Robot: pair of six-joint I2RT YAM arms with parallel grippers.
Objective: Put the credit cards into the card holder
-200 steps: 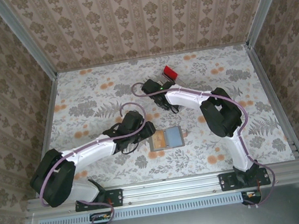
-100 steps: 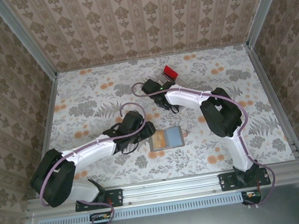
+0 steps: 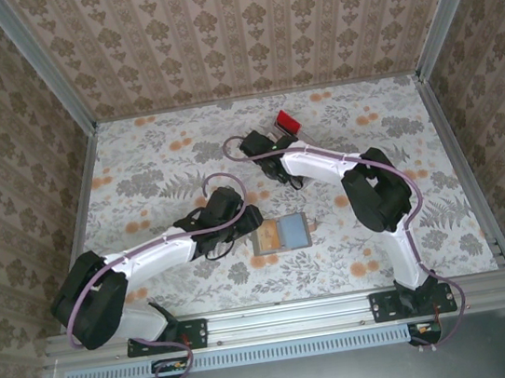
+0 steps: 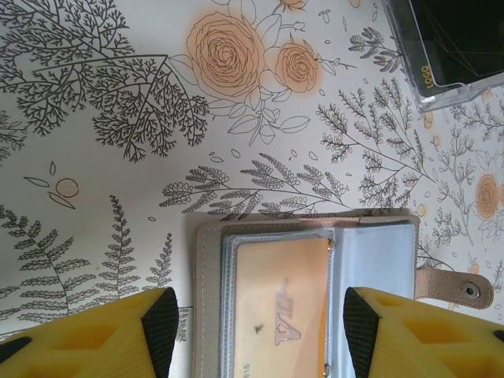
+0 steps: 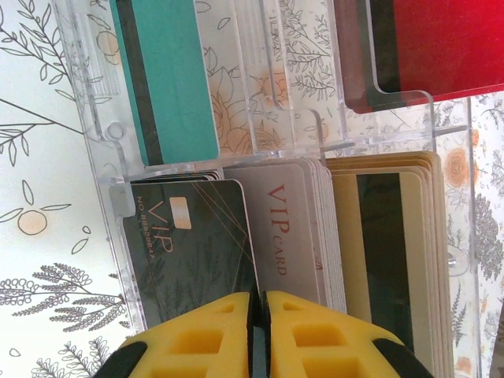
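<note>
The grey card holder (image 3: 281, 235) lies open on the table, and a beige card (image 4: 276, 299) sits in its clear left pocket. My left gripper (image 4: 260, 335) hovers open right over the card holder (image 4: 206, 299), one fingertip on each side. My right gripper (image 5: 258, 315) is at the clear slotted rack (image 5: 102, 134), closing at the edge of a black VIP card (image 5: 189, 236), which stands in its slot. Beside it stand white VIP cards (image 5: 283, 228) and a beige stack (image 5: 386, 244). Behind them are a teal card (image 5: 169, 79) and a red card (image 5: 441, 47).
The rack with the red card (image 3: 288, 123) stands at the far middle of the flowered table, just past my right gripper (image 3: 248, 143). The holder's snap strap (image 4: 453, 287) sticks out to its right. The rack's near corner (image 4: 441, 47) is a short way beyond the holder.
The right arm has shifted slightly at the rack. The left arm and the card holder have not moved.
</note>
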